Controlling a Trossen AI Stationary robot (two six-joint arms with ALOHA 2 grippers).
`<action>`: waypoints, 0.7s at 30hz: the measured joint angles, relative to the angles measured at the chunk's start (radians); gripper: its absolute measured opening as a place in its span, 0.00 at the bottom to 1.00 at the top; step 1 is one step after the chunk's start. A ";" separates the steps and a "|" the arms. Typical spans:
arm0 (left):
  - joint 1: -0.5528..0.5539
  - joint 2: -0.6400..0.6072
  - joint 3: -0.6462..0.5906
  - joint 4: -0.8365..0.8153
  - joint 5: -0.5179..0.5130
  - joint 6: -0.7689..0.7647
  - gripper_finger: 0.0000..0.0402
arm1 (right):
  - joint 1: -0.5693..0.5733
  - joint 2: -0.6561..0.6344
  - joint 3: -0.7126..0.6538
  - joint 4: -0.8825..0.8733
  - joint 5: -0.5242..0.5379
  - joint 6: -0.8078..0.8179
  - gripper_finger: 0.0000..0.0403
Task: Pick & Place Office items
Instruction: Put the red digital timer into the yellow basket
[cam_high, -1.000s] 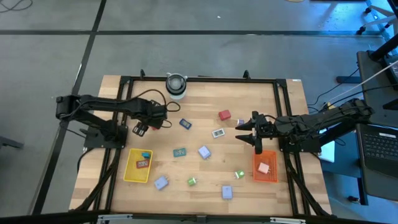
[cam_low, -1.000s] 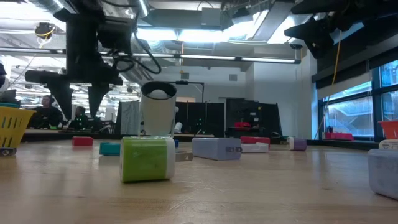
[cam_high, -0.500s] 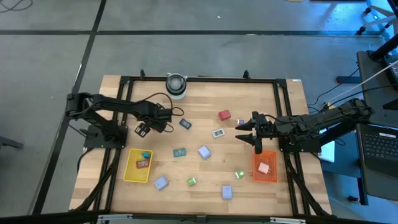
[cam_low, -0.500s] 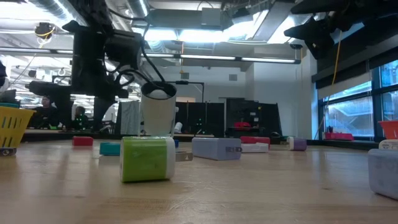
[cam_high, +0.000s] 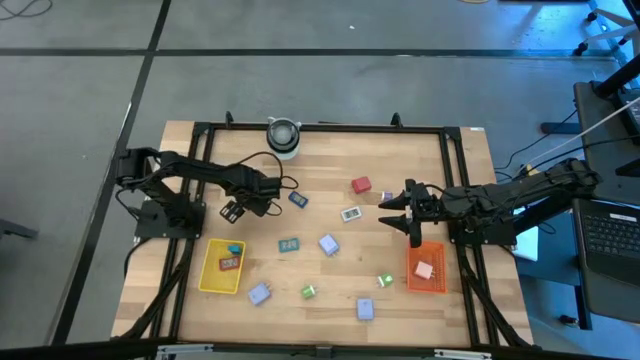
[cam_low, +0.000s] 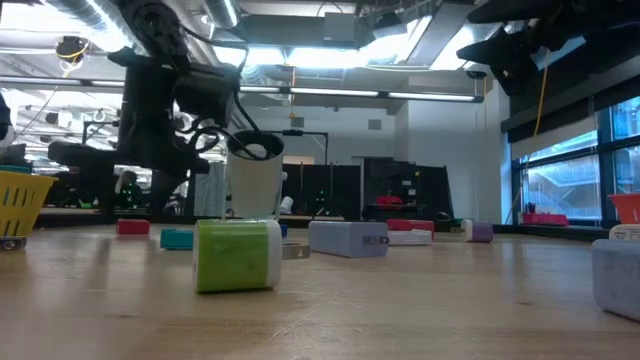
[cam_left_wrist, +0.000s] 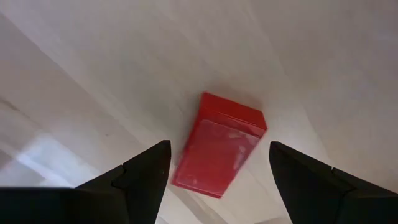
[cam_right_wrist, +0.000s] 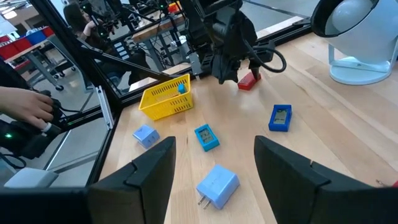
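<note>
Small office items lie scattered on the wooden table: a red block (cam_high: 361, 184), a blue one (cam_high: 298, 198), a teal one (cam_high: 289, 244), lavender blocks (cam_high: 328, 244), and green ones (cam_high: 309, 291). My left gripper (cam_left_wrist: 219, 148) is open and points down over another red block (cam_left_wrist: 219, 145), which lies flat on the table between its fingers without touching them. The right wrist view shows this gripper (cam_right_wrist: 230, 65) just above that block (cam_right_wrist: 247, 81). My right gripper (cam_high: 400, 215) hovers open beside the red tray (cam_high: 426, 280), which holds a pink item.
A yellow tray (cam_high: 210, 272) near the left arm holds a red and a blue item. A round grey-white cylinder (cam_high: 284, 135) stands at the far edge. A black frame rims the table. A person's hand (cam_right_wrist: 28, 106) shows beyond the table.
My left gripper has moved toward the table's right and come down over the red block near the blue one, staying open. My right arm has kept still.
</note>
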 joint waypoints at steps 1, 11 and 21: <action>-0.001 0.005 -0.003 0.002 0.000 0.000 0.67 | 0.000 0.000 0.000 0.000 0.000 0.000 0.54; -0.007 0.039 -0.029 0.008 -0.004 0.000 0.65 | 0.000 0.000 0.000 -0.003 -0.001 0.000 0.54; -0.007 0.039 -0.031 0.004 -0.004 -0.062 0.42 | 0.000 0.000 0.000 -0.002 -0.003 0.000 0.54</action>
